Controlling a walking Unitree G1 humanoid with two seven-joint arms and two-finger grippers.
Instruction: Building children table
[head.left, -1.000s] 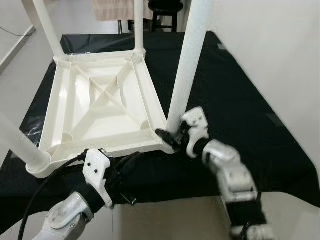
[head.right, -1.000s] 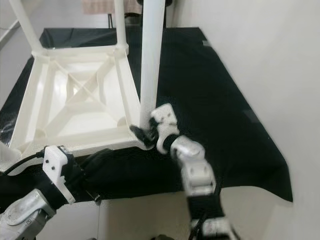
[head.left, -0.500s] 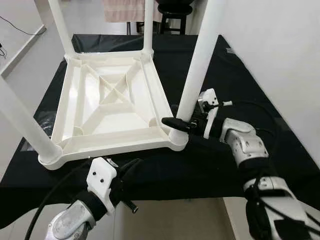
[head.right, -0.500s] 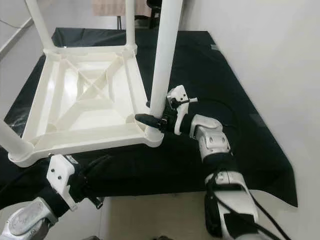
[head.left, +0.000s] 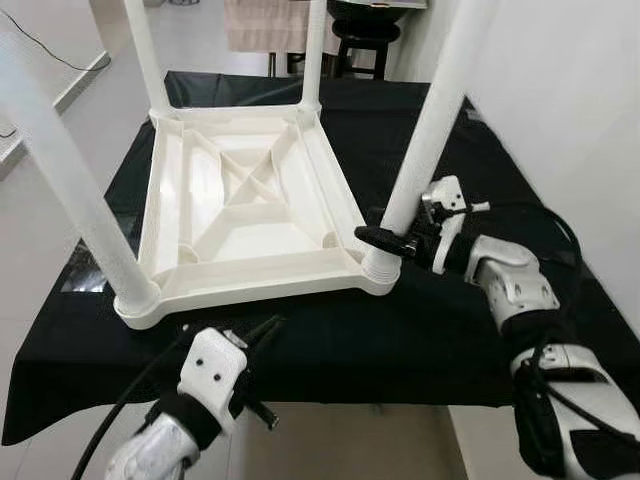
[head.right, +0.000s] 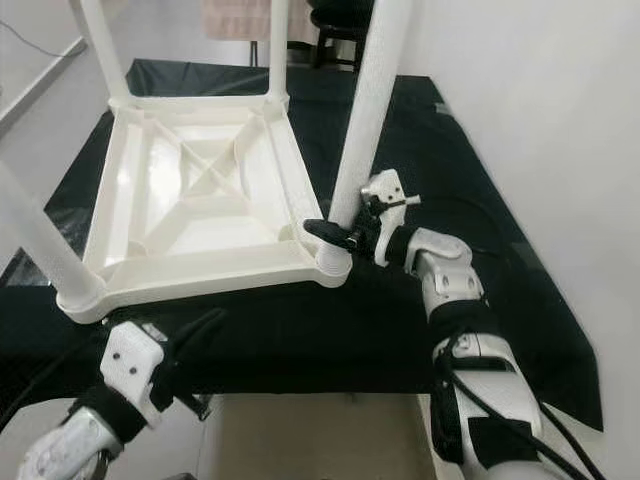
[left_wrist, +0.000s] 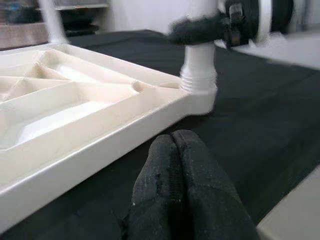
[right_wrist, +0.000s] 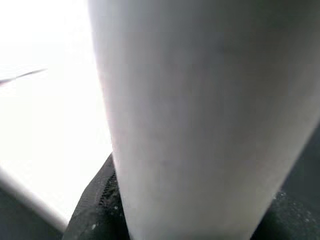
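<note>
— Where's the table, and made of what?
— Upside down on the black cloth (head.left: 470, 330): a white plastic children's table (head.left: 245, 210), smooth and glossy, underside up with moulded ribs crossing in an X. Round tapered legs standing upward from the corners; the near right leg (head.left: 425, 140) seated in a ringed socket at its corner.

— And the grippers?
— Right gripper (head.left: 392, 240) clamped around the base of that near right leg, one black finger wrapped across its front just above the socket. Left gripper (head.left: 262, 330) low at the near edge of the cloth, short of the table's rim, fingers pressed together and holding nothing.

— Anything different from a moment ago?
— Whole scene lower and further right in the head views — camera shift. Right gripper still on the same leg a little higher up. Left gripper still closed by the near edge.

— What do the wrist cameras add?
— Left wrist view: matte, grainy black fingertips (left_wrist: 185, 165) touching each other, the table's rim close beyond, and the threaded collar at the leg's foot. Right wrist view: the leg's pale, faintly speckled surface very close, blurred.

— Beyond the table?
— A dark stool (head.left: 362, 25) past the far edge, white wall on the right.
</note>
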